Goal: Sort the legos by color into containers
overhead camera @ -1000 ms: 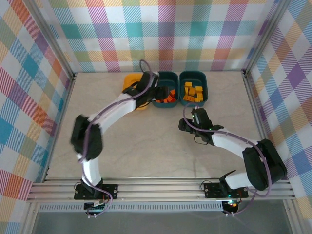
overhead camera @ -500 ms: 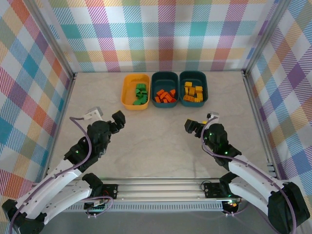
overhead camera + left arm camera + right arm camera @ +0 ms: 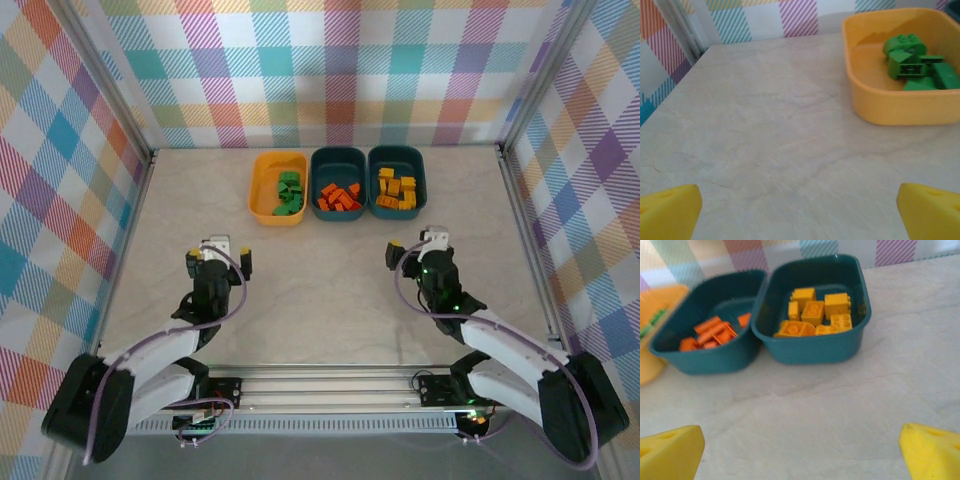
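Three tubs stand in a row at the far side of the table (image 3: 320,300), their walls touching or nearly so. The yellow-orange tub (image 3: 257,192) is on the left and holds the green legos (image 3: 288,193). The middle teal tub (image 3: 338,154) holds the orange legos (image 3: 340,197), and the right teal tub (image 3: 397,151) holds the yellow legos (image 3: 397,189). No brick lies loose on the tabletop in these views. Both arms are folded low near their bases, well apart from the tubs. The left gripper (image 3: 216,258) hovers over bare table near the left side, and the right gripper (image 3: 415,250) does the same on the right. Both sets of jaws stand wide with nothing between them. In the left wrist view the yellow fingertips (image 3: 670,210) sit at the bottom corners, and the yellow-orange tub (image 3: 900,106) with its green pieces (image 3: 912,67) lies ahead to the right. The right wrist view looks toward both teal tubs — the yellow bricks (image 3: 815,315) in the nearer tub (image 3: 815,351), the orange ones (image 3: 712,332) in its neighbour (image 3: 705,362) — with the fingertips (image 3: 930,452) spread to the frame's edges.
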`<state>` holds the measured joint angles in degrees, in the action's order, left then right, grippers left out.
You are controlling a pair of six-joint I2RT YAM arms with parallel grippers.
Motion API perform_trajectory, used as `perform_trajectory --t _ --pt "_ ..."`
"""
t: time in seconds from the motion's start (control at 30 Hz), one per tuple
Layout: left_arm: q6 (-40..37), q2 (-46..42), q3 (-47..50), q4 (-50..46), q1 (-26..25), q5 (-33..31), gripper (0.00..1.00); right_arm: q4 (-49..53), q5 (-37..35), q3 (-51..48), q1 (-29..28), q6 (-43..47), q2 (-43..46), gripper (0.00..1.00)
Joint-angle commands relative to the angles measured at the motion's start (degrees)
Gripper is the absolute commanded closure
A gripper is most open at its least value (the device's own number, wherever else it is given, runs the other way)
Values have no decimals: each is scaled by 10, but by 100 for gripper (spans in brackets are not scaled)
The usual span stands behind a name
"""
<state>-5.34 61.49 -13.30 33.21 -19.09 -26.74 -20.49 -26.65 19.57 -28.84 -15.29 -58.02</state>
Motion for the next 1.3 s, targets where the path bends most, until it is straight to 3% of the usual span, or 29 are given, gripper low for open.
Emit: perform_trajectory --t 0.0,0.03,0.13,0.23,0.27,0.3,0.37,0.53,0.67,0.7,0.73,0.83,0.9,0.93,1.1,1.17,1.23,1.27 --pt "4 88 13 168 69 100 0 -1 -21 22 2 49 -1 0" --pt "18 126 11 209 84 110 0 -6 -22 15 3 49 6 0" --pt "12 180 -15 212 98 126 0 -17 -30 -11 4 55 51 0" --pt "15 288 -36 285 112 139 0 -69 -22 -52 6 115 97 0" --pt "15 295 -53 266 113 134 0 -79 -25 -59 8 123 104 0" --pt "25 269 -82 156 115 142 0 -88 -29 -64 13 130 106 0" --pt "37 283 -107 136 148 207 0 -101 -40 -64 23 131 98 0" --pt "37 281 -108 129 151 214 0 -202 -33 -56 54 193 4 0" --pt "36 282 -108 130 150 213 0 -279 -17 -30 97 205 -163 0" --pt "36 282 -108 130 150 213 0 -329 -37 -24 100 214 -206 0" --pt "36 282 -108 130 150 212 0 -307 -80 -1 90 232 -226 0" --pt "34 282 -108 129 150 211 0 -305 19 13 100 287 -256 0" --pt "35 282 -108 129 150 211 0 -402 26 -9 108 305 -290 0" --pt "35 282 -109 129 149 211 0 -401 12 -13 111 292 -285 0" --pt "35 282 -109 129 148 210 0 -421 142 -49 215 181 -274 0" --pt "34 282 -109 129 148 209 0 -445 132 -27 246 146 -314 0" --pt "34 282 -109 129 149 209 0 -282 170 35 260 131 -303 0" --pt "34 282 -109 129 149 210 0 -317 199 23 274 128 -306 0"
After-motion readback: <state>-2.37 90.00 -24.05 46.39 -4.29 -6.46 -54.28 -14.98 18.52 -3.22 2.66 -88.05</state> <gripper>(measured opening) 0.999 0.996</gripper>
